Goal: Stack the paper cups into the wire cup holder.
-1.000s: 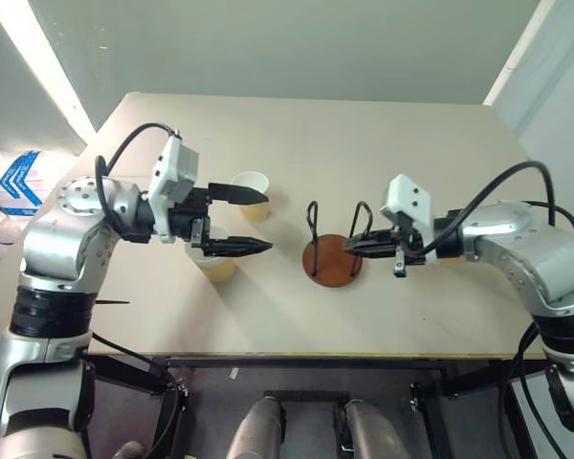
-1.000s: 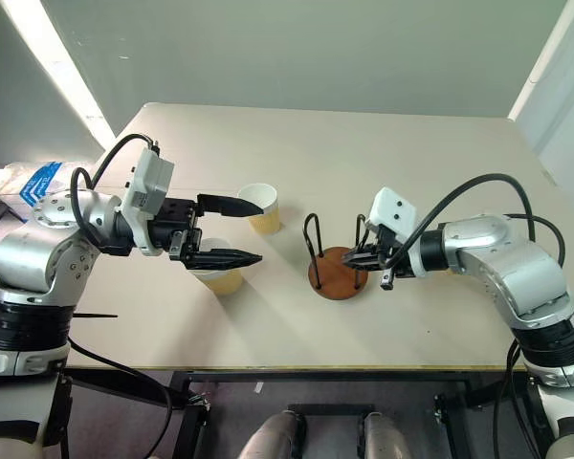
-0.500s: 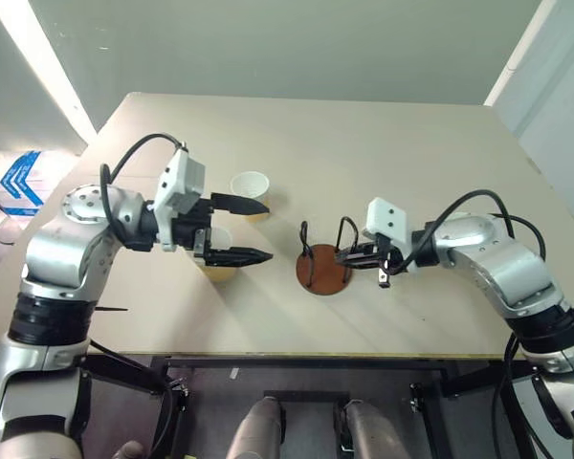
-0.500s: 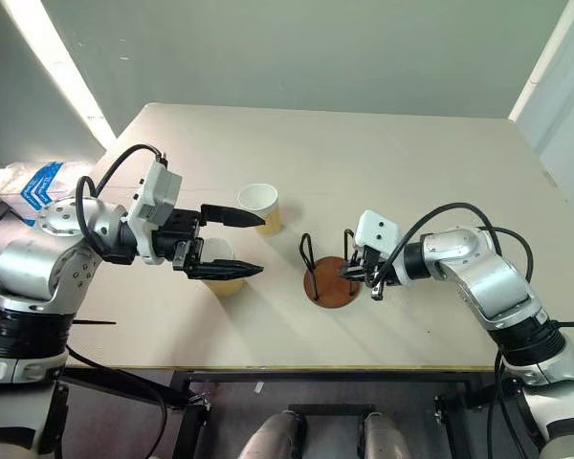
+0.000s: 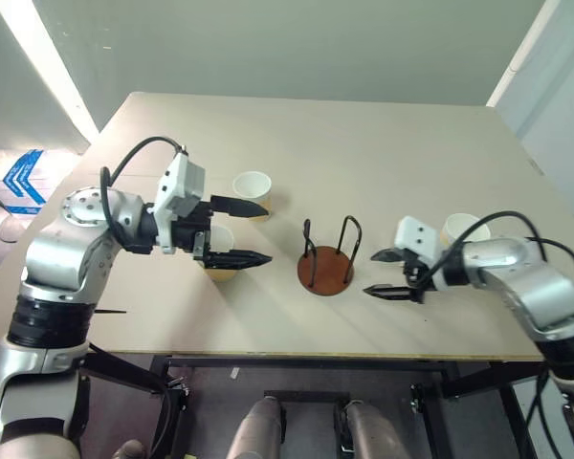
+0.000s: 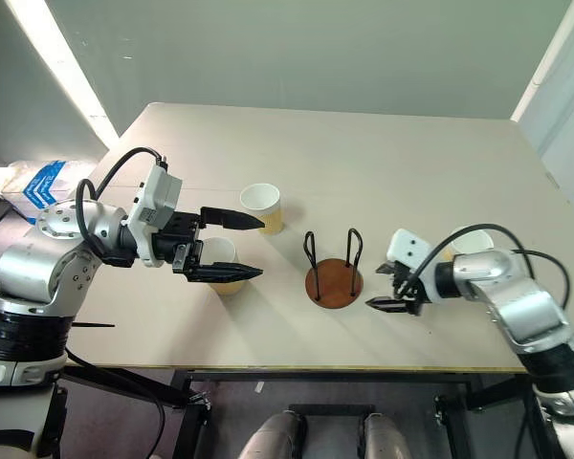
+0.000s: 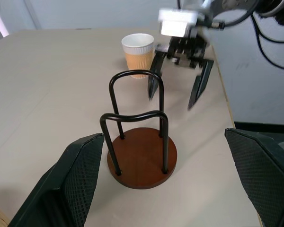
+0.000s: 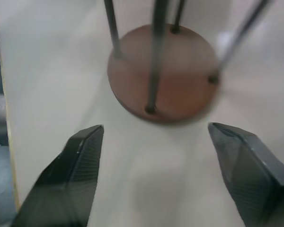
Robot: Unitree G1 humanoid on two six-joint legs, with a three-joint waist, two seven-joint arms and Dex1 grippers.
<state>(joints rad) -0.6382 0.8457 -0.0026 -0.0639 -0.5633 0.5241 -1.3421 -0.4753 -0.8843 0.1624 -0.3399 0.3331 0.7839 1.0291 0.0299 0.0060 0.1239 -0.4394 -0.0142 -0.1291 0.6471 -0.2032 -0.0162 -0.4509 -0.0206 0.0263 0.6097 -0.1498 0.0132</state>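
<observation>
A pale table point(image 5: 383, 143) stood before a grey wall, with the holder point(image 5: 326, 265) near its front edge, empty and upright on its brown disc. Three cups sat on the table: one point(image 5: 252, 194) beyond the left gripper point(image 5: 253, 229), one point(image 5: 220, 253) directly beneath that gripper's spread fingers, and one point(image 5: 462, 229) behind the right arm. The left gripper hovered above its cup, holding nothing. The right gripper point(image 5: 387, 274) sat just beside the holder with its fingers spread and empty.

No cup was stacked yet. The main risk looked to be the holder itself: it seemed light, and the right gripper was near enough that a careless swing could clip a wire loop and tip or slide it. The paper cups could also crush or skid away if pinched off-centre, and the cup behind the right arm could be knocked by the forearm.
</observation>
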